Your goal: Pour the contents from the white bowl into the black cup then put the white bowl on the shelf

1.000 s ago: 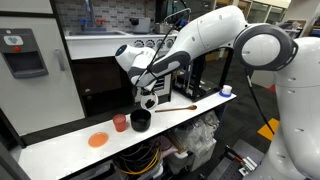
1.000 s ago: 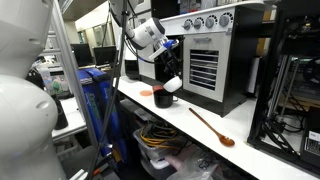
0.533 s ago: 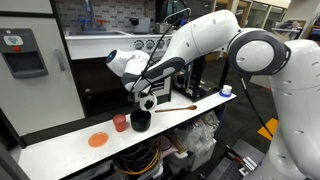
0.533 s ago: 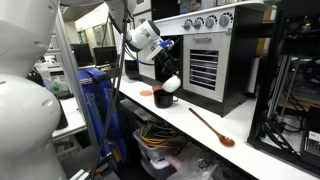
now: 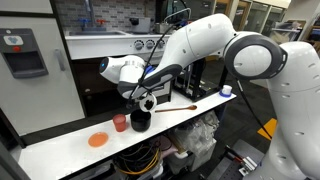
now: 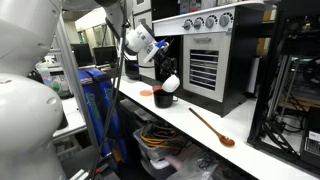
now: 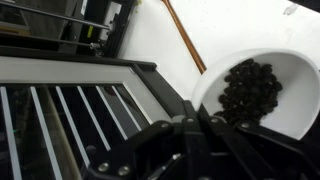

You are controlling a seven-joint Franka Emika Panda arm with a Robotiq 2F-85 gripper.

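Wrist view shows the gripper (image 7: 195,122) clamped on the white bowl (image 7: 303,95) rim, dark contents (image 7: 250,90) inside.

Dim, low-resolution pictures; the wrist view is soft, counter overexposed.

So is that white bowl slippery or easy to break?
Probably a bit slippery: the white bowl looks smooth, and the gripper pinches only its rim. It seems hard, so a drop might crack it. Tilted above the black cup, its dark pieces could tumble out.
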